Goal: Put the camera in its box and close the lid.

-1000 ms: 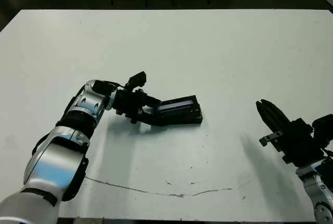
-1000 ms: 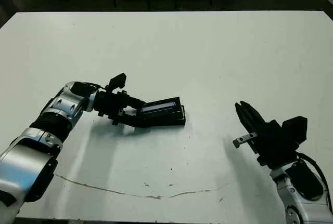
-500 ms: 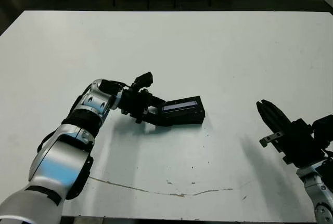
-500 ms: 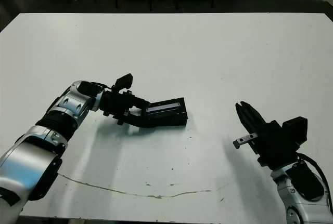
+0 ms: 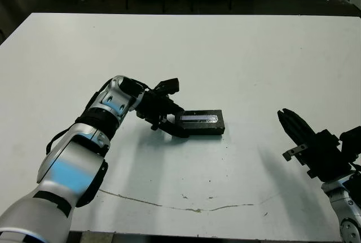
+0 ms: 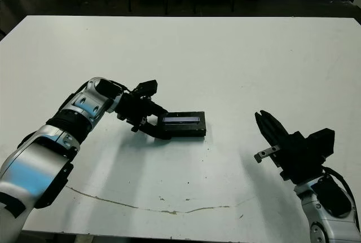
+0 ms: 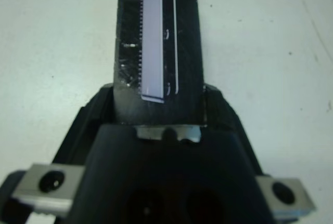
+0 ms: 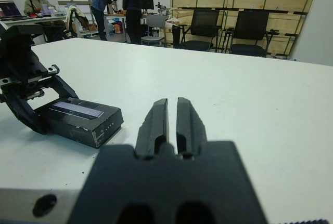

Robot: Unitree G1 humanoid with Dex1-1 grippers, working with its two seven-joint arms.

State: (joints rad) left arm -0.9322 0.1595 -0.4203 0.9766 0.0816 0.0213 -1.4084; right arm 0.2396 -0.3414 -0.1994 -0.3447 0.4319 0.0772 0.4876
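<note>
My left gripper [image 5: 172,126] clamps the near end of the lid [image 5: 199,120], one finger on each long side. The lid, pale strip up, lies flat over the box [image 8: 78,125] at mid-table, extending toward 3 o'clock from the fingers; I cannot see the box's contents or the camera. My right gripper [image 5: 293,127], fingers pressed together and holding nothing, hovers well apart at 4 o'clock from the box, above the white table [image 5: 237,57].
</note>
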